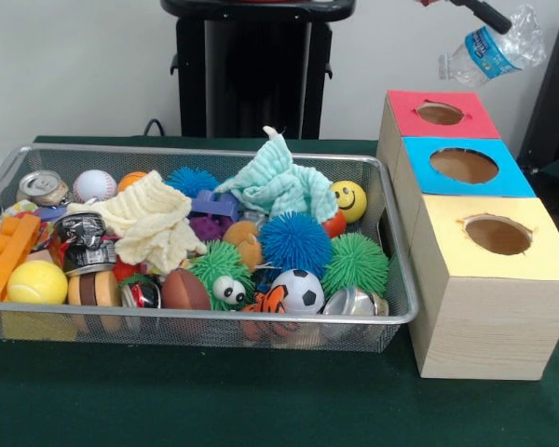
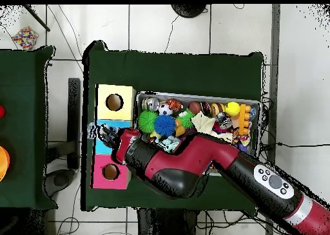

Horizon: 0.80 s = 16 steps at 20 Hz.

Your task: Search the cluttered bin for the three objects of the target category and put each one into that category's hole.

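A clear plastic water bottle point(image 1: 492, 50) with a blue label hangs tilted in the air at the top right of the front view, above and behind the red-topped box point(image 1: 419, 126). My gripper point(image 1: 497, 22) is shut on its body; only a black finger shows at the frame's top edge. In the overhead view my gripper point(image 2: 106, 134) sits over the blue-topped box point(image 2: 95, 142), between the yellow box point(image 2: 103, 94) and the pink-red box point(image 2: 98, 181). Metal cans point(image 1: 43, 186) point(image 1: 78, 240) point(image 1: 350, 302) lie in the wire bin point(image 1: 214, 326).
The bin is packed with balls, spiky rubber balls, a cream cloth point(image 1: 154, 223), a mint cloth point(image 1: 278, 182) and orange bricks point(image 1: 7, 253). Three boxes with round holes stand in a row right of the bin: red, blue point(image 1: 503, 182), yellow point(image 1: 447, 228). My arm point(image 2: 193, 165) crosses the bin's edge.
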Available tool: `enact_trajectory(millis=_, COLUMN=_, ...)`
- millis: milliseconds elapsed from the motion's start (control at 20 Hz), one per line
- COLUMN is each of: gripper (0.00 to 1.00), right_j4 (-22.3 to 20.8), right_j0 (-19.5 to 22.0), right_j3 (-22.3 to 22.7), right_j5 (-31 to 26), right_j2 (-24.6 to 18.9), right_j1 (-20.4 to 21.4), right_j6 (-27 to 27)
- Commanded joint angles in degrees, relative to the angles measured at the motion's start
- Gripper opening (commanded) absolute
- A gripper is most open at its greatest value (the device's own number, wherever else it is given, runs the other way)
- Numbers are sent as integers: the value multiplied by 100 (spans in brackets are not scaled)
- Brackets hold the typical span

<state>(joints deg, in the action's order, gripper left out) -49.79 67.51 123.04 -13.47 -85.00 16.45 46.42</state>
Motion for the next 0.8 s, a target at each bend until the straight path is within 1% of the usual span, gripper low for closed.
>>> enact_trajectory(millis=50, gripper=0, right_j4=-621, right_j0=2, right_j3=-402, right_j5=510, right_j2=139, right_j1=-253, right_j6=64)
enact_trajectory(millis=200, gripper=0, right_j4=-753, right_j0=19, right_j3=-429, right_j5=568, right_j2=172, right_j1=-413, right_j6=41)
enact_trajectory(millis=350, gripper=0, right_j4=-867, right_j0=16, right_j3=-448, right_j5=601, right_j2=204, right_j1=-487, right_j6=25)
enact_trajectory(millis=700, gripper=0, right_j4=-1173, right_j0=48, right_j3=-478, right_j5=528, right_j2=292, right_j1=-763, right_j6=-182)
enact_trajectory(millis=800, gripper=0, right_j4=-1236, right_j0=41, right_j3=-494, right_j5=507, right_j2=331, right_j1=-768, right_j6=-200)
